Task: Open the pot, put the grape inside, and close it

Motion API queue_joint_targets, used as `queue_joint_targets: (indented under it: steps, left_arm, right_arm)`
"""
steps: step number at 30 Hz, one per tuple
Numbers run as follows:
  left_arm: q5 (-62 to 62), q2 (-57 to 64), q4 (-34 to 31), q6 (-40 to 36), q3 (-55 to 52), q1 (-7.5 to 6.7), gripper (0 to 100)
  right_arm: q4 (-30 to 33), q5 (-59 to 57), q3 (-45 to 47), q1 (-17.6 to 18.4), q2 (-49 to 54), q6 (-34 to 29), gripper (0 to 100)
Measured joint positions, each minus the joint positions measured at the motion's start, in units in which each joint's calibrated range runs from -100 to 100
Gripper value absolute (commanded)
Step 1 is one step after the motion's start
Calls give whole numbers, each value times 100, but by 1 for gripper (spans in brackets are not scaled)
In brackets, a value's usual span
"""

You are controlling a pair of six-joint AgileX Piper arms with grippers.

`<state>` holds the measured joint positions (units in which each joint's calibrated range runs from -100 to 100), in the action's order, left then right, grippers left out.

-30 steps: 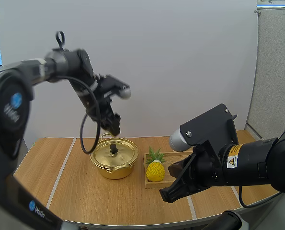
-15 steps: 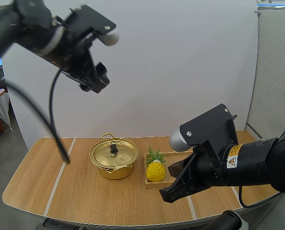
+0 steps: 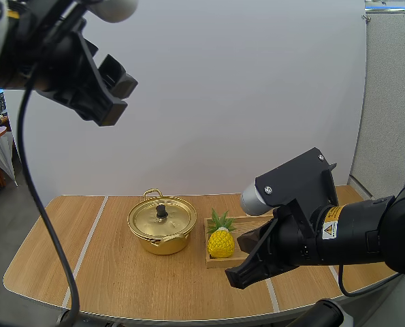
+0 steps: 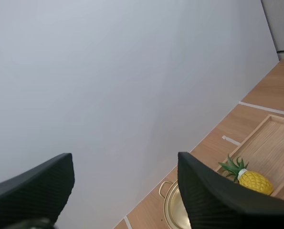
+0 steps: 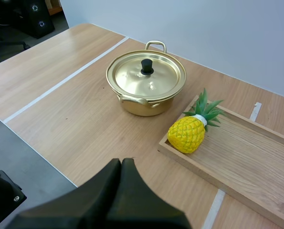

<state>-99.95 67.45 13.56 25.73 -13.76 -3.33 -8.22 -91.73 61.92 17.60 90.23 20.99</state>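
High view, leftmost: left gripper is raised high, well above the wooden bench and well apart from everything on it. Left wrist view shows its black fingers spread wide, nothing between them.

Next along: round gold-coloured metal pot with two loop handles, sitting on the bench near the middle. Its lid is on, flat and polished, with a small black knob at the centre.
- Judged thin-walled, so light and stiff; the shiny metal is probably slippery.
- The knob is the obvious place to grip the lid; pinch it squarely from above.

Just beside the pot, to its right: a yellow toy pineapple with green leaves, not a grape. It sits at the near-left end of a shallow rectangular wooden tray. Upright or leaning, the views disagree.
- Likely hollow plastic, light and firm; the bumpy skin should help against slipping.
- Best held across the yellow body, since the leaves look thin and may flex.
- Fit inside the pot looks possible but snug.

Rightmost: right gripper hangs low over the bench's near edge, in front of the tray. Right wrist view shows its fingers pressed together into one dark wedge, holding nothing.
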Motion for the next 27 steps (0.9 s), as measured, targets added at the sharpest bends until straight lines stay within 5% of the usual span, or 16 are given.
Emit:
queue_joint_targets:
  steps: [1, 3, 4, 20, 27]
  left_arm:
    - [0, 28, 0, -10, 0, 0, 34]
    - [0, 103, 0, -87, 0, 0, 2]
    - [0, 141, 0, -134, 0, 0, 0]
    - [48, 2160, -12, -1135, -1491, 0, 0]
    - [1504, 3020, -12, -2045, -2397, 0, 0]
  right_arm:
    - [1, 0, 0, 0, 0, 0, 0]
    - [-16, 0, 0, 0, 0, 0, 0]
    - [-51, 0, 0, 0, 0, 0, 0]
    - [-118, 552, 0, -492, 476, 0, 0]
    - [-73, 1741, 0, -581, 766, 0, 0]
